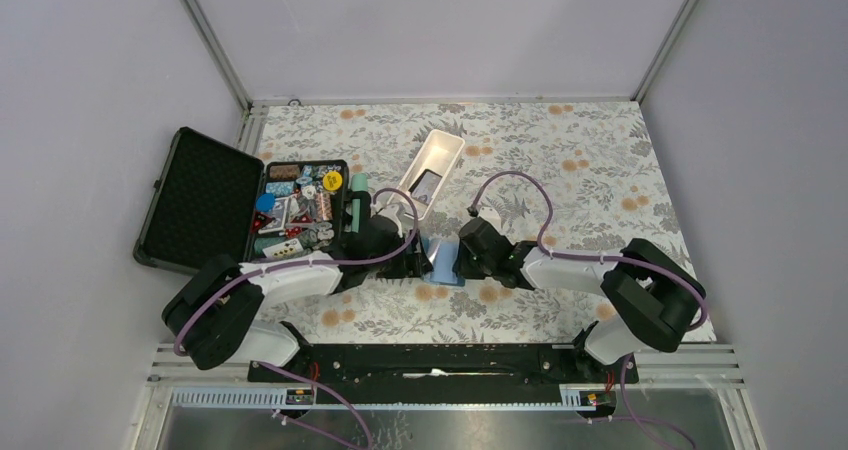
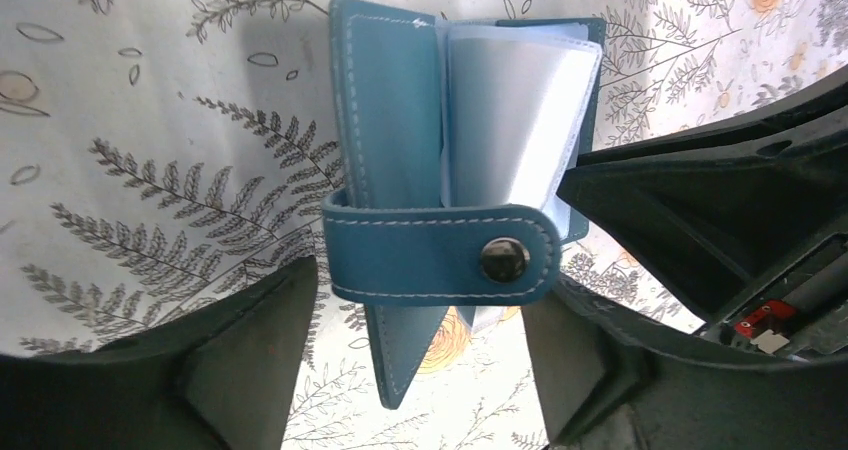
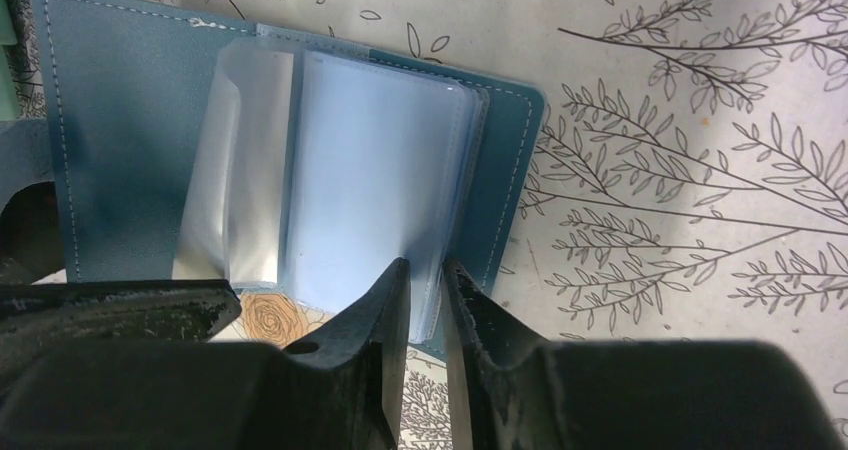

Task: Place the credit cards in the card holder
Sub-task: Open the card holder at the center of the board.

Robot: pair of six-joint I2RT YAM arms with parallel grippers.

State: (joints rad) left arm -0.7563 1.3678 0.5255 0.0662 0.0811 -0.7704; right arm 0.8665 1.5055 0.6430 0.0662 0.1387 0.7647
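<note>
the card holder [image 3: 130,120] is light and floppy; your right gripper [image 3: 428,280] pinches its slippery clear pages [image 3: 370,170], your left gripper [image 2: 420,370] is open around the cover.

Card holder [image 2: 385,120]: teal leather-like cover with a fine grain, pale stitched seams and a shiny metal snap [image 2: 505,259]; its inner pages [image 3: 375,185] are clear, glossy plastic sleeves. Right gripper [image 3: 428,288]: matt black plastic fingers, scuffed along the edges. Table [image 3: 690,120]: smooth cloth-like covering with a printed leaf pattern. Case [image 1: 200,198]: matt black foam lining.
</note>
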